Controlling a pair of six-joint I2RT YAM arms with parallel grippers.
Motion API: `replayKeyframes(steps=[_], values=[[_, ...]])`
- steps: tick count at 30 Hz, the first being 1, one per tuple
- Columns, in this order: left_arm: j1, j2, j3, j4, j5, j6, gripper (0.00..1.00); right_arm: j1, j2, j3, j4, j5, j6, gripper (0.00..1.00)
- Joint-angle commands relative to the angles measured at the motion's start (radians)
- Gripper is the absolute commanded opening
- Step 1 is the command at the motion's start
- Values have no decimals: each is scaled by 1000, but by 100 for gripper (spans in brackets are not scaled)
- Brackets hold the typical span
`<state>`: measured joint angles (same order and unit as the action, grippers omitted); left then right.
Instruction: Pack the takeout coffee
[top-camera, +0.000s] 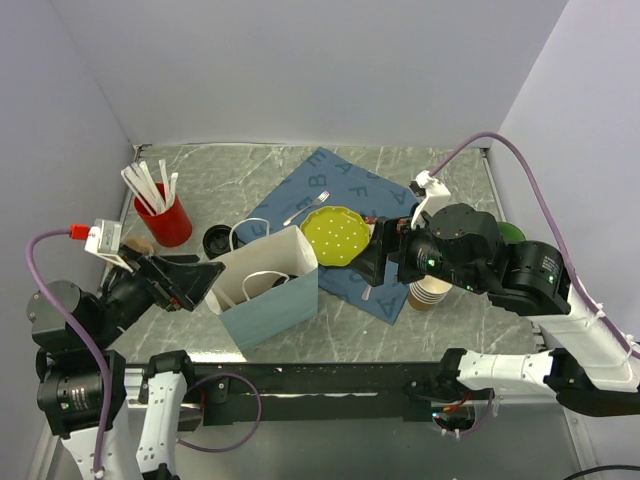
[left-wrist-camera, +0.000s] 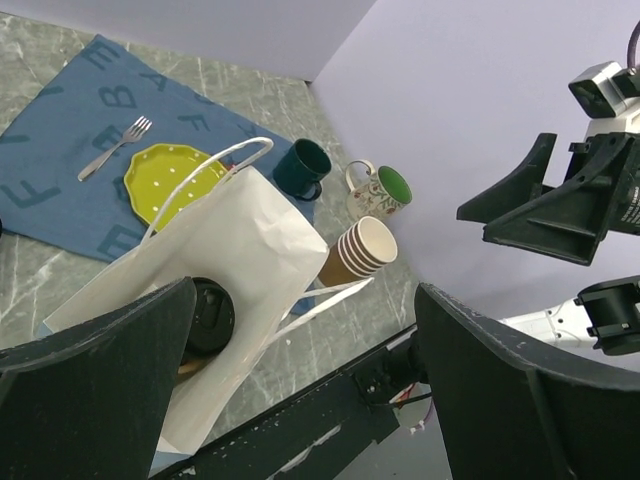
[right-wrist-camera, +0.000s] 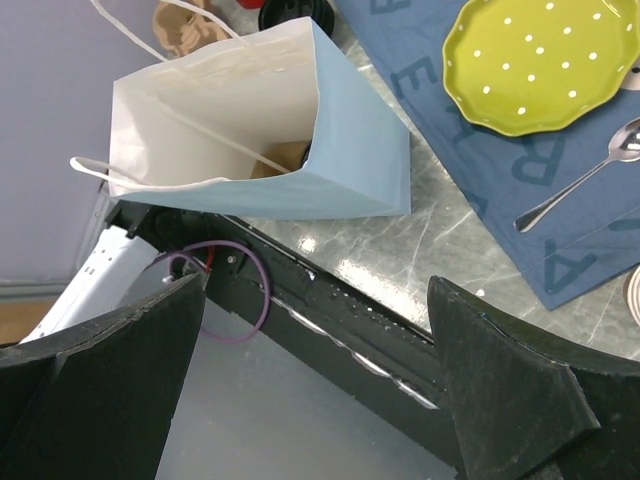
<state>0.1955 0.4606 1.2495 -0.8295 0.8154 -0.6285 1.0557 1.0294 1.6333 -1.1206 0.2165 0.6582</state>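
Note:
The takeout coffee (left-wrist-camera: 210, 315) stands inside the light blue paper bag (top-camera: 270, 290); its black lid shows through the bag's mouth in the left wrist view. A tan part of it (right-wrist-camera: 284, 158) shows in the right wrist view. My left gripper (top-camera: 205, 278) is open and empty just left of the bag's mouth, and it also shows in its own wrist view (left-wrist-camera: 305, 330). My right gripper (top-camera: 380, 255) is open and empty right of the bag, above the placemat's near edge. In its wrist view (right-wrist-camera: 316, 290) it hangs over the table's front rail.
A stack of lidless paper cups (top-camera: 428, 292) stands under the right arm. A yellow plate (top-camera: 335, 238), fork (top-camera: 305, 207) and spoon (right-wrist-camera: 580, 185) lie on the blue placemat (top-camera: 330, 170). A red cup of straws (top-camera: 163, 215) and a loose black lid (top-camera: 218, 240) are back left. Two mugs (left-wrist-camera: 303, 167) (left-wrist-camera: 380, 188) stand right.

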Motion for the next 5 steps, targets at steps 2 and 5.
replayKeyframes(steps=[2, 5], values=[[-16, -2, 16, 20, 1, 13, 97, -3, -9, 5, 28, 12, 21, 100], [-22, 7, 25, 21, -2, 21, 97, -5, 1, 23, 21, 26, 21, 100]])
